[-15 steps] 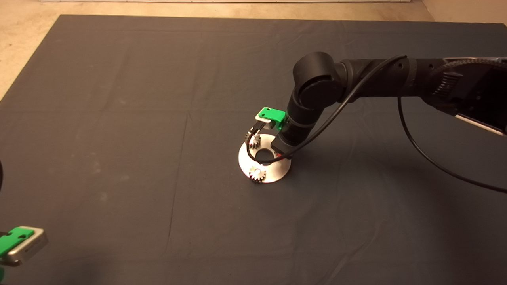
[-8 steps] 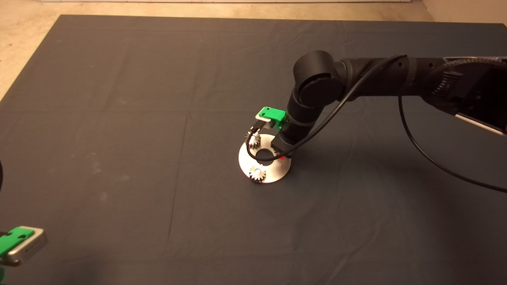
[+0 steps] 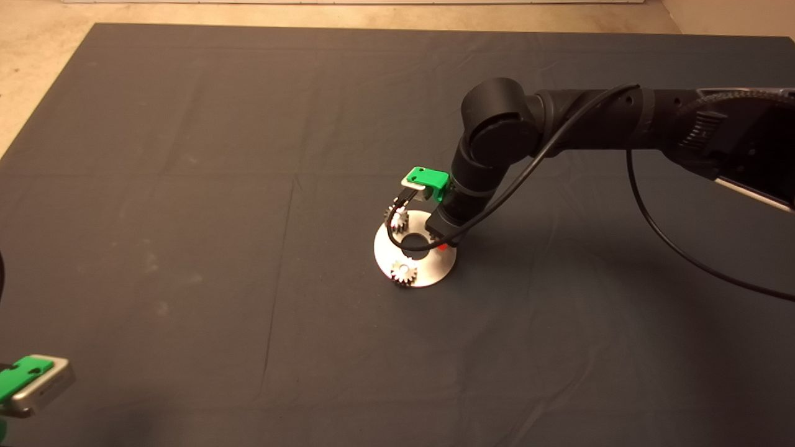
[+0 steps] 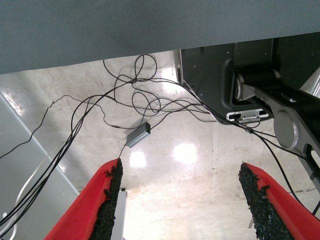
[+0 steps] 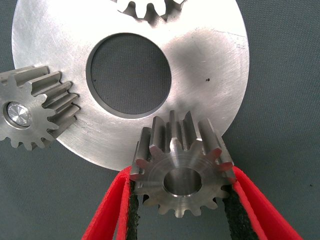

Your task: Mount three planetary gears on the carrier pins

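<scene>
- Three gears in my views: the right gripper (image 5: 181, 210) has one clamped between its red fingers (image 5: 107, 207), and two sit on the silver disc (image 5: 205, 60).
- I see the held gear (image 5: 180, 165) squeezed on both flanks by the black pads, the jaws spread only as wide as the gear itself. Its bore is open and I see no pin through it.
- The held gear hangs over the disc's rim, on the near side of the disc's large central hole (image 5: 128, 74) as my right wrist camera looks at it.
- Beyond that hole from the gripper, a second gear (image 5: 147, 7) shows at the far rim, only partly in view.
- Off to one side of the fingers, a third gear (image 5: 32, 110) sits at the disc's edge with a carrier pin (image 5: 17, 113) shining in its bore.
- From the head camera, the right gripper (image 3: 438, 239) is above the disc (image 3: 428, 267), which lies mid-mat (image 3: 186, 186); the gripper hides the held gear there.
- The left gripper (image 4: 182, 197) is parked off the mat's lower left corner (image 3: 28, 385), fingers wide apart and holding nothing, looking at floor cables (image 4: 130, 100).
</scene>
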